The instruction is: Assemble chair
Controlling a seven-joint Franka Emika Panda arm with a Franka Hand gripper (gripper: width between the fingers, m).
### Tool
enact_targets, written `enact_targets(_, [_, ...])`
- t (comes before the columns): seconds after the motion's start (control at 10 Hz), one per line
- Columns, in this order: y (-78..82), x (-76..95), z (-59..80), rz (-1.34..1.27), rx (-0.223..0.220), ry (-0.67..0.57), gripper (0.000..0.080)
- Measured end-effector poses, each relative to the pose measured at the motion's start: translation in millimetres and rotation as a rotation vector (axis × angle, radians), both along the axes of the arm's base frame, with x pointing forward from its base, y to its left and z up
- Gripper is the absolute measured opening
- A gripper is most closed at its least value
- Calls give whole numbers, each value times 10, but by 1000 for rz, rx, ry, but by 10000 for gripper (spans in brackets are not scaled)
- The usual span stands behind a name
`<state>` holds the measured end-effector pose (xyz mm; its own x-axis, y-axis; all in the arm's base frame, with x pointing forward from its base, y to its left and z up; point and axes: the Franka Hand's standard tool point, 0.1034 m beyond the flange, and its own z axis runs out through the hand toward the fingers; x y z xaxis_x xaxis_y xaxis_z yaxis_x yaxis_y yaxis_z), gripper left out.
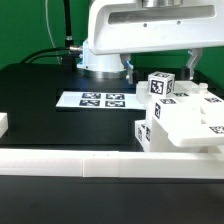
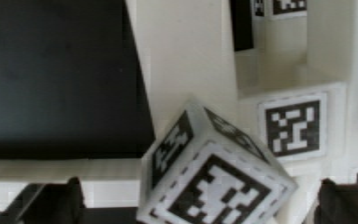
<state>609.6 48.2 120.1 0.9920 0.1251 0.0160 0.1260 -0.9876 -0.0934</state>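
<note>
The chair parts (image 1: 180, 125) are white blocks with black-and-white tags, clustered at the exterior view's right against the border wall. One tagged square-ended post (image 1: 161, 86) stands up out of the cluster, tilted. My gripper (image 1: 160, 68) hangs just above it, open, with one dark finger on either side. In the wrist view the post's tagged end (image 2: 220, 180) sits between the two fingers (image 2: 51, 203), with a gap on each side; the gripper (image 2: 208, 208) holds nothing. Another tagged chair part (image 2: 297, 125) lies behind the post.
The marker board (image 1: 101, 100) lies flat on the black table, left of the parts. The long low white border wall (image 1: 90, 160) runs along the front. A small white block (image 1: 3, 123) sits at the exterior view's left edge.
</note>
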Motion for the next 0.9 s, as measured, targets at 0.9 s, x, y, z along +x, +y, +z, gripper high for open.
enact_targets(0.9, [-6,-14,-19,420,-11,-36,382])
